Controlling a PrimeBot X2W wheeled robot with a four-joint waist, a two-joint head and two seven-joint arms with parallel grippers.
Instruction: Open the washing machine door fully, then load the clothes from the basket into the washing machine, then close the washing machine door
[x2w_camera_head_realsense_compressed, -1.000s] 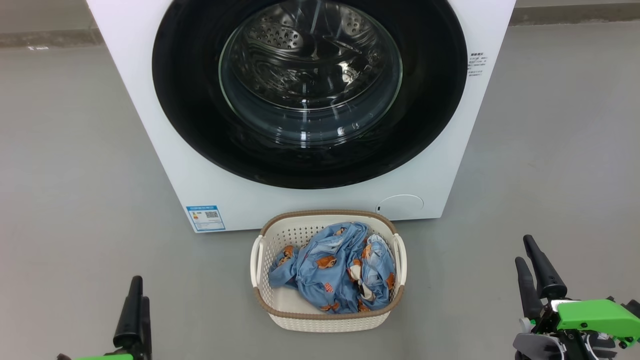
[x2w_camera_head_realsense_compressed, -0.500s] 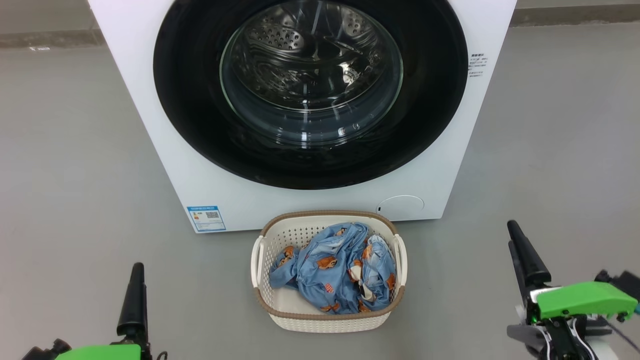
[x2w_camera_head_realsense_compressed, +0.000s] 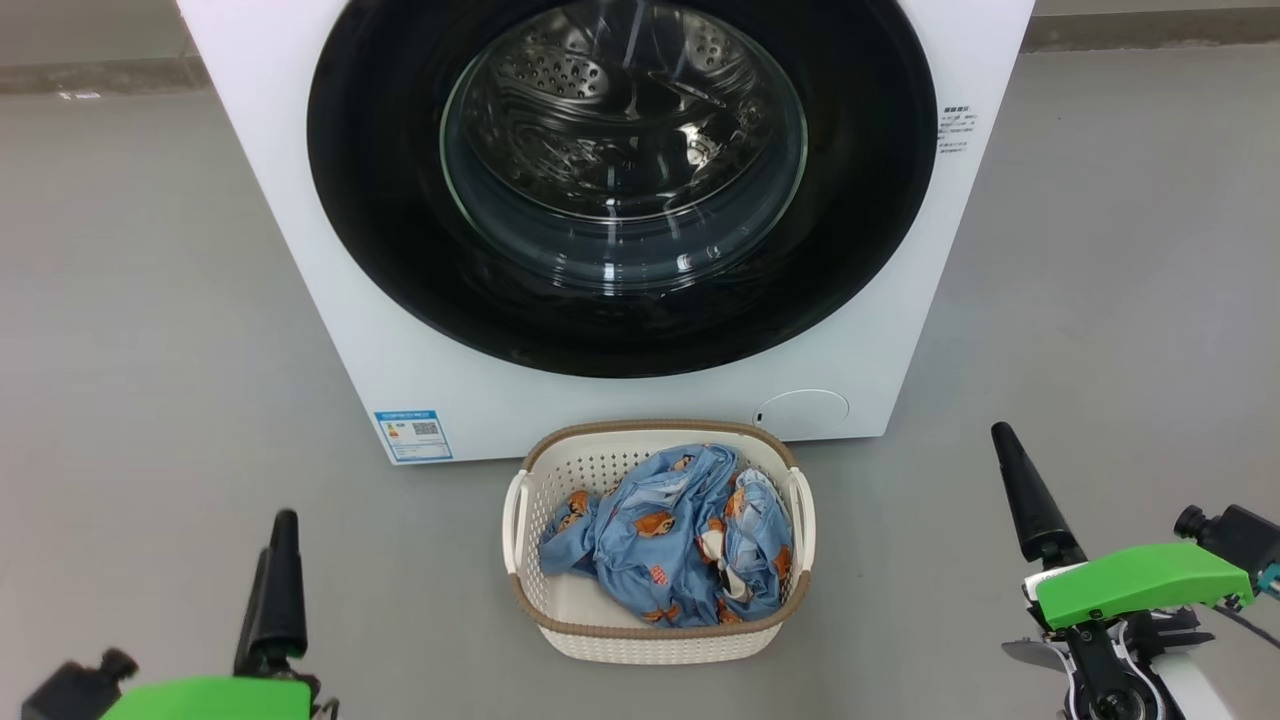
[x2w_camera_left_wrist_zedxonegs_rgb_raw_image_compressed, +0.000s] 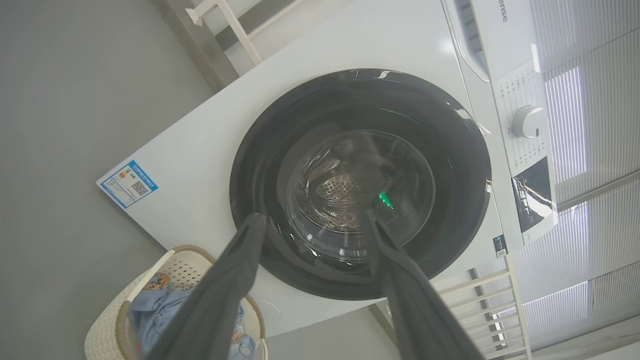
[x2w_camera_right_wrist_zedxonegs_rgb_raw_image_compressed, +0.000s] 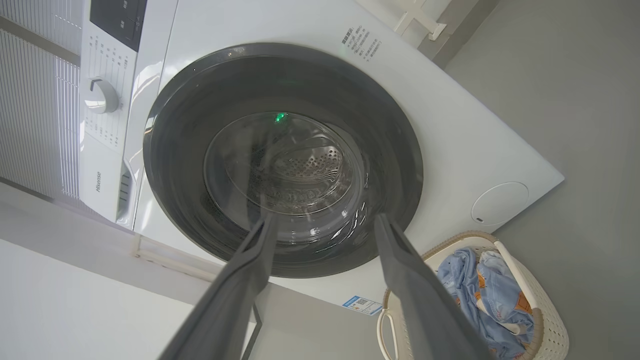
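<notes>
The white washing machine (x2w_camera_head_realsense_compressed: 330, 300) stands straight ahead, and its door (x2w_camera_head_realsense_compressed: 400, 220), a black rim around a clear glass bowl, sits flush against the front. The steel drum (x2w_camera_head_realsense_compressed: 600, 90) shows through the glass. On the floor before it, the cream basket (x2w_camera_head_realsense_compressed: 660, 432) holds the blue bear-print clothes (x2w_camera_head_realsense_compressed: 670, 540). My left gripper (x2w_camera_head_realsense_compressed: 278, 535) hovers low to the basket's left and my right gripper (x2w_camera_head_realsense_compressed: 1003, 435) to its right, both well apart from it. In the wrist views the left gripper (x2w_camera_left_wrist_zedxonegs_rgb_raw_image_compressed: 315, 217) and right gripper (x2w_camera_right_wrist_zedxonegs_rgb_raw_image_compressed: 325, 217) stand open and empty, pointing at the door.
Grey floor (x2w_camera_head_realsense_compressed: 130, 350) spreads on both sides of the machine. A round filter cap (x2w_camera_head_realsense_compressed: 800, 410) and a blue label (x2w_camera_head_realsense_compressed: 412, 435) sit low on the front. The control dial (x2w_camera_left_wrist_zedxonegs_rgb_raw_image_compressed: 527, 121) is on the top panel, and a white rack (x2w_camera_left_wrist_zedxonegs_rgb_raw_image_compressed: 495, 310) stands beside the machine.
Both grippers have risen in the head view. The right one drifted left and rolled so its fingers line up. Door, basket and clothes have not moved.
</notes>
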